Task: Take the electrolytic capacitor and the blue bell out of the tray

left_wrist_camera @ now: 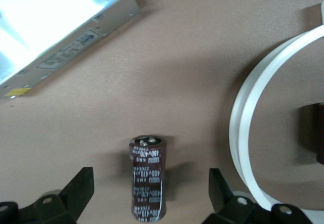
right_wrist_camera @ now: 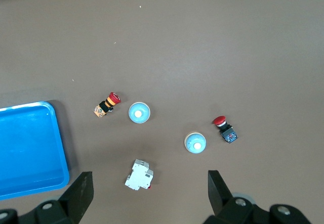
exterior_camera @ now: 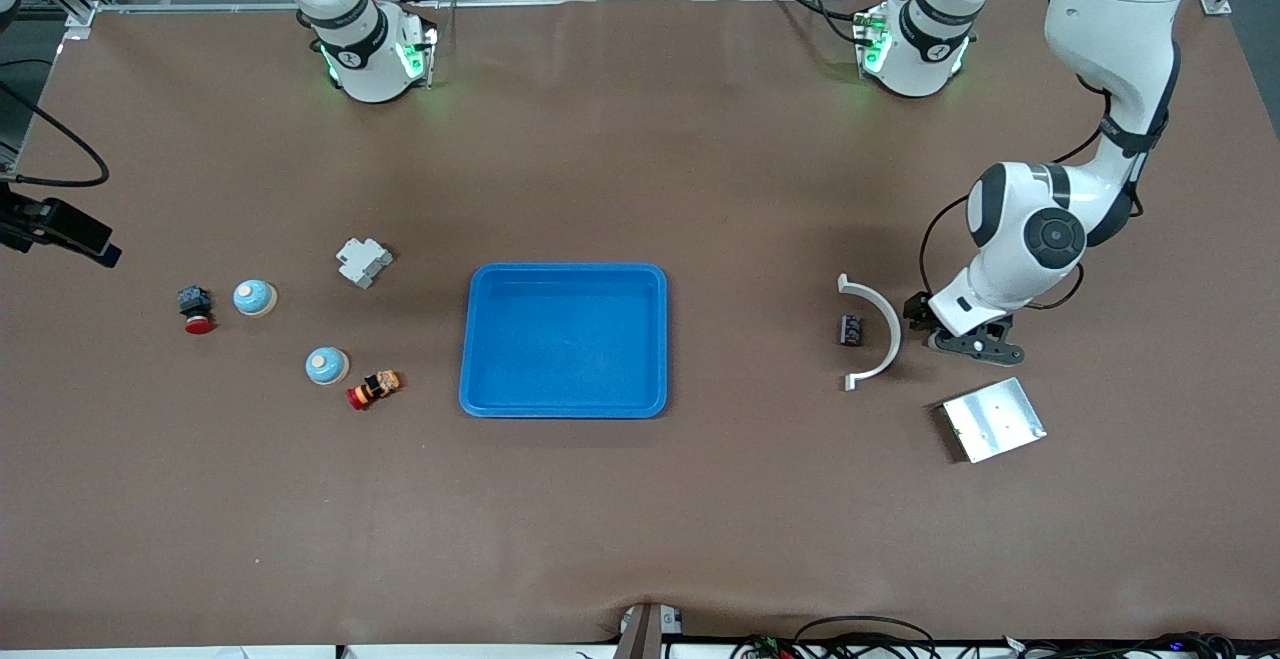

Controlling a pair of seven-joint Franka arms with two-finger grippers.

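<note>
Both grippers stand with their fingers spread and nothing in them. The left gripper (exterior_camera: 968,339) is low at the left arm's end of the table, and its wrist view shows the electrolytic capacitor (left_wrist_camera: 147,178) lying on its side on the brown table (exterior_camera: 640,539) between the parted fingers (left_wrist_camera: 81,188), which do not touch it. Just beside it curves a white arc-shaped piece (exterior_camera: 880,324), with a second small dark component (exterior_camera: 851,329) inside the curve, and a silver metal plate (exterior_camera: 993,420) lies nearer the front camera.

The right gripper (right_wrist_camera: 147,196) hangs high over the right arm's end of the table and looks to be waiting. Under it sit two blue bells (exterior_camera: 255,297) (exterior_camera: 327,366), a white breaker-like block (exterior_camera: 363,262) and two red-capped push buttons (exterior_camera: 196,309) (exterior_camera: 373,389), all on the table.

The tray (exterior_camera: 563,409) lies in the middle with nothing showing in it (not a speck that I can see). I would judge the job essentially done: capacitor and bell are both outside it, and what remains is for the left arm to lift clear.
</note>
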